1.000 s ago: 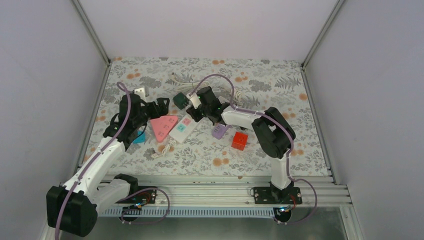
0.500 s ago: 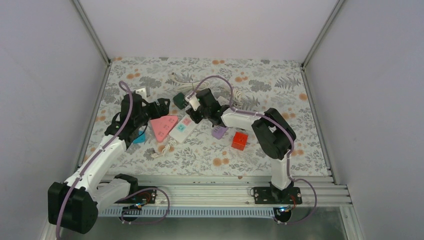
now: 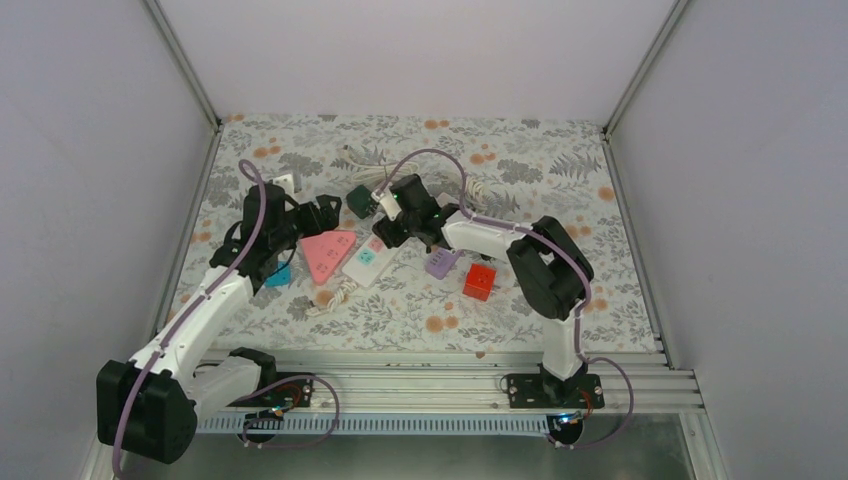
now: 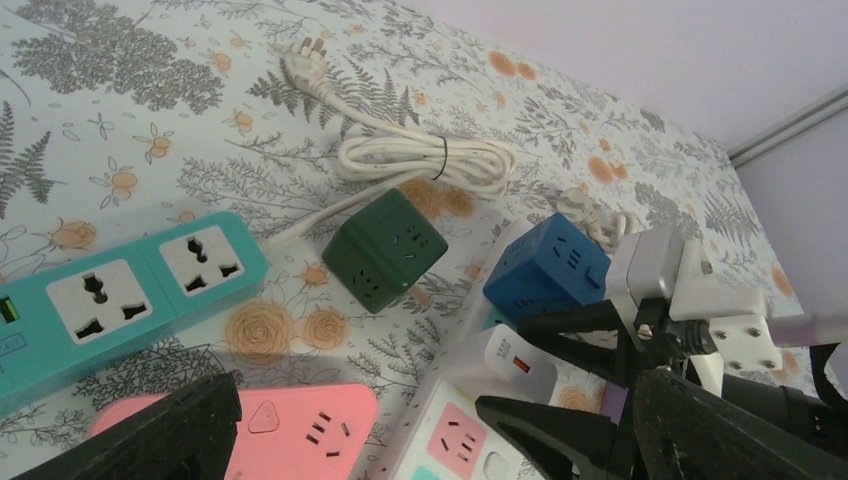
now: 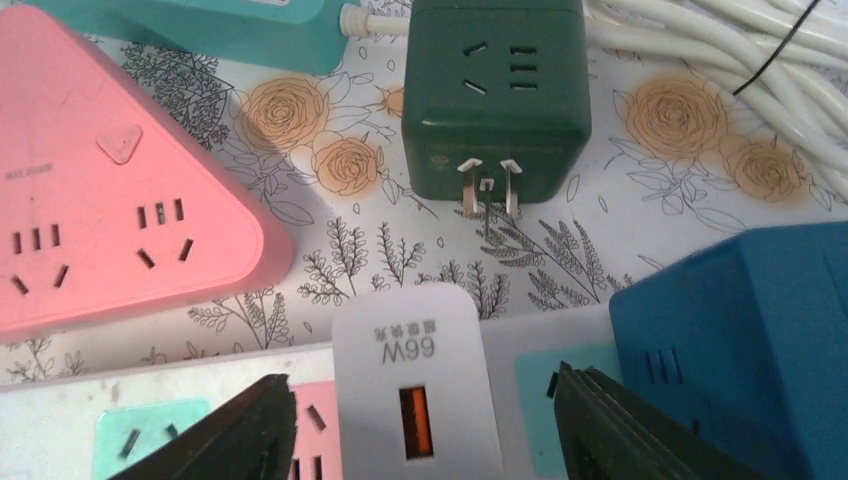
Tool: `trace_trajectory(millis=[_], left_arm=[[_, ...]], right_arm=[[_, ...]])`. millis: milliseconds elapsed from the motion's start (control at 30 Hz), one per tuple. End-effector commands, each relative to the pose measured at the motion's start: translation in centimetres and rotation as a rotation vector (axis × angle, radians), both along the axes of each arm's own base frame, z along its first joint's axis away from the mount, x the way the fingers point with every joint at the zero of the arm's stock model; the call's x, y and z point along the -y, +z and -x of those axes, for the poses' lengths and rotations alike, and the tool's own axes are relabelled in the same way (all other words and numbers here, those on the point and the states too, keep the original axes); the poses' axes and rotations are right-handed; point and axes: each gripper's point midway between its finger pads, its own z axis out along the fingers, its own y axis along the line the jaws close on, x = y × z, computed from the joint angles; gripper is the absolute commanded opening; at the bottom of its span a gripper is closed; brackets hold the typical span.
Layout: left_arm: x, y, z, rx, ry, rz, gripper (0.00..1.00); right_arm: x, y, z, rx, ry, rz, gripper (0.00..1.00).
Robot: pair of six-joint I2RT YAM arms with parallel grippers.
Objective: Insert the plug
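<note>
- Over the flowered desk (image 3: 520, 170), seen from above, the right end effector (image 3: 385, 215) hangs at the far end of the white power strip (image 3: 368, 262). The left end effector (image 3: 325, 212) is near the far edge of the pink socket (image 3: 328, 255).
- At the left wrist, the left fingers (image 4: 150, 440) stand wide apart and hold nothing. The white plug (image 4: 508, 358) stands on the strip, just beside the blue cube (image 4: 548, 268).
- At the right wrist, the right fingers (image 5: 250, 430) are apart, one on each side of the plug, and do not touch it. The green cube (image 5: 495, 100) lies beyond.
</note>
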Motion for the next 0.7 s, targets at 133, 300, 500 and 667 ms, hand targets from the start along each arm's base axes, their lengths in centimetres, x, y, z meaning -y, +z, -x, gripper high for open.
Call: trace_trajectory(millis=[133, 300, 500, 667], left_arm=[[0.8, 2.4, -0.2, 0.036, -0.057, 0.01, 0.98], [1.7, 3.1, 0.0, 0.066, -0.117, 0.013, 0.98], [2.2, 4.4, -0.1, 0.117, -0.142, 0.03, 0.98], [3.1, 5.5, -0.6, 0.173, -0.188, 0.046, 0.98]], right_arm=[[3.2, 8.7, 1.2, 0.044, -0.265, -0.154, 0.87], [11.4, 7.8, 3.5, -0.07, -0.674, -0.124, 0.89], [19.0, 5.6, 7.8, -0.123, -0.944, -0.074, 1.0], [21.5, 3.7, 10.3, -0.211, -1.029, -0.06, 1.0]])
